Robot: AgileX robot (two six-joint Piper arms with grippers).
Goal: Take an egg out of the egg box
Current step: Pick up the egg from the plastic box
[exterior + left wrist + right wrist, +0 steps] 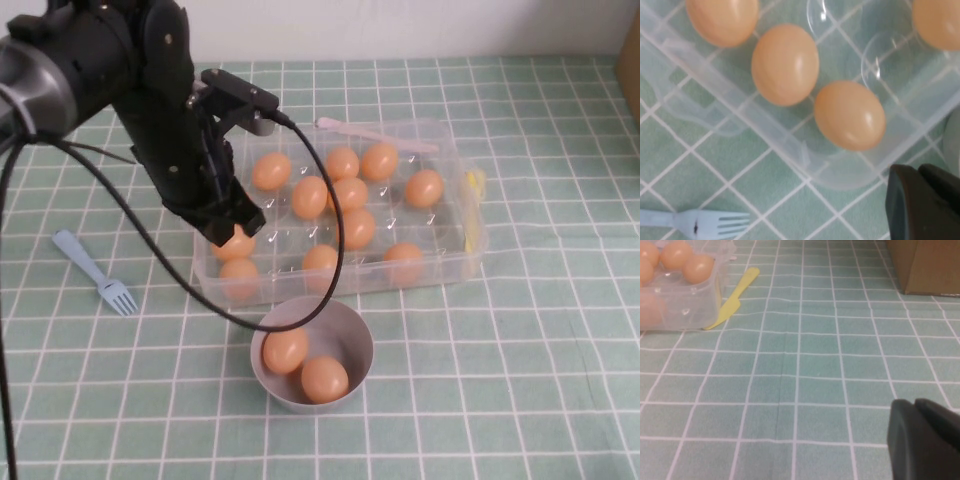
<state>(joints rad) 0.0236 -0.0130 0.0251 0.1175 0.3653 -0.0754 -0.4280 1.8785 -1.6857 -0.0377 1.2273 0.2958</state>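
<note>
The clear egg box [455, 255] lies open mid-table and holds several orange-brown eggs. My left gripper [234, 222] hangs low over the box's front left corner, right above one egg [238, 245]. In the left wrist view the gripper [914, 172] is shut and empty, its tip beside the box's corner [840, 175]; the closest eggs there are one [850, 115] by the corner and another [785, 64] beside it. My right gripper [914, 407] is out of the high view; it is shut and empty, low over the table, far from the box [685, 302].
A grey bowl [345, 325] with two eggs stands just in front of the box. A blue fork [95, 270] lies to the left. A yellow knife [732, 302] lies against the box's right end. A pink utensil [375, 135] lies on its back rim. A cardboard box [930, 265] stands at the far right.
</note>
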